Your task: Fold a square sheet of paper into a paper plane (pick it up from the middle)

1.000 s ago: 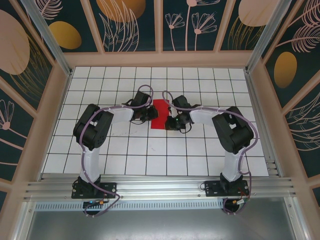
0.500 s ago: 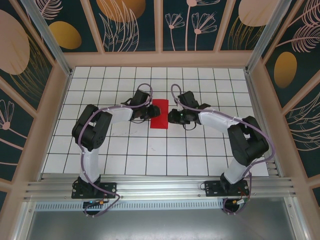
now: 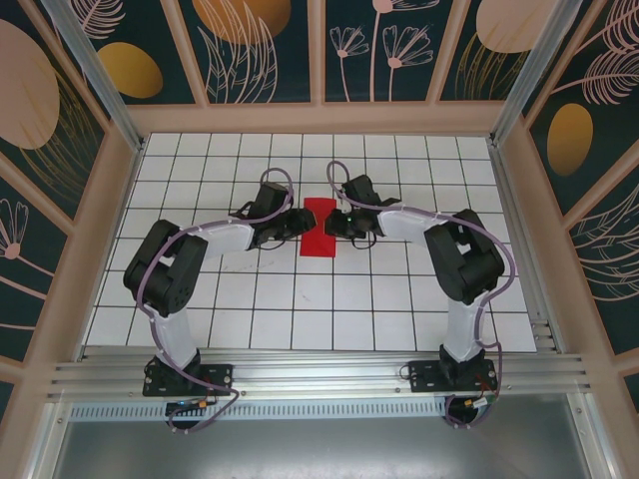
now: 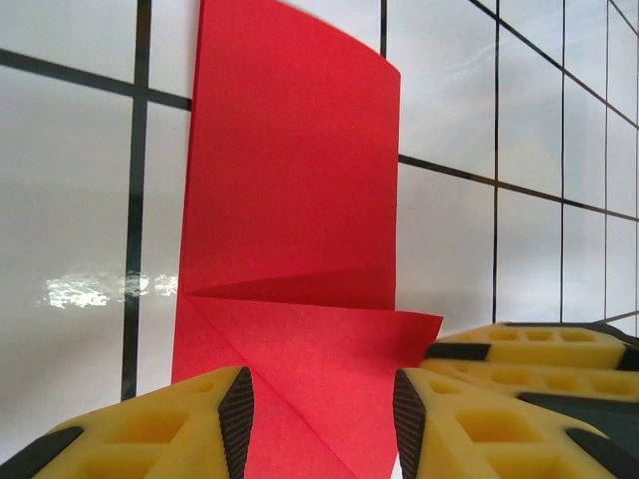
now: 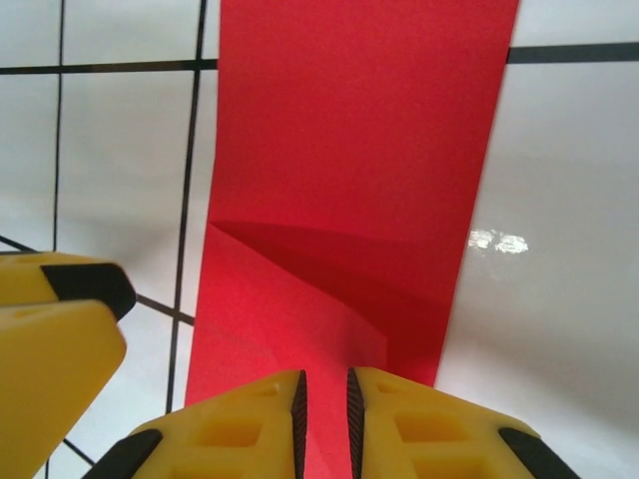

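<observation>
The square sheet of paper [image 3: 319,242] lies on the tiled table as a bright red upright strip, folded in half. One corner flap is creased over and lifts a little [image 4: 300,339]. My left gripper [image 3: 299,224] is at the strip's left edge. In the left wrist view, the left gripper [image 4: 321,424] stands open over the flap with nothing pinched. My right gripper [image 3: 339,222] is at the strip's right edge. In the right wrist view, the right gripper [image 5: 326,429] keeps a narrow gap between its pads, and red paper [image 5: 359,130] shows through it.
White tiles with black grid lines [image 3: 300,299] surround the paper. Each wrist view catches the other gripper's yellow fingers [image 4: 519,349] [image 5: 55,319] close by, so the two grippers face each other across the strip. Wooden walls [image 3: 319,118] bound the table.
Both grippers were shut and have opened. The right arm drew back to the right, then returned to the paper's right edge, its jaws a little wider. The left arm lifted slightly.
</observation>
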